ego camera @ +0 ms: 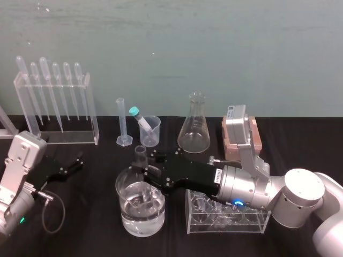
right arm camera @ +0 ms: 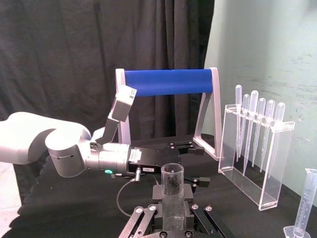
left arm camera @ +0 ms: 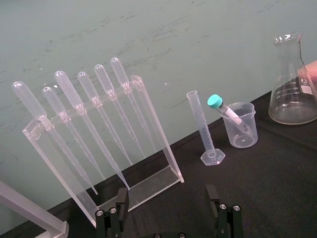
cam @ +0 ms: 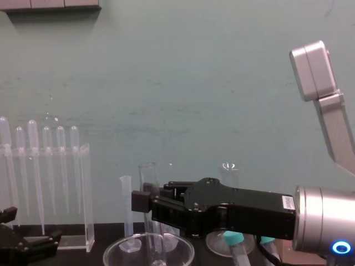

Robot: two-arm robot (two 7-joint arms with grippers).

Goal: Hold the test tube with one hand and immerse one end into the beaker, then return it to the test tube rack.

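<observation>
Head view. The right gripper [ego camera: 143, 172], reaching in from the right, is closed on the upright test tube [ego camera: 140, 156], whose lower end stands inside the water-filled beaker [ego camera: 140, 210] on the black table [ego camera: 91, 230]. Beneath the right arm sits a clear test tube rack; behind it is a pinkish-orange block. The left gripper [ego camera: 73, 165] rests at the left, fingers spread. Along the back: pipette stand [ego camera: 56, 107], graduated cylinder [ego camera: 122, 124], small beaker [ego camera: 151, 132] holding a teal-capped tube [ego camera: 139, 116], conical flask [ego camera: 194, 126].
</observation>
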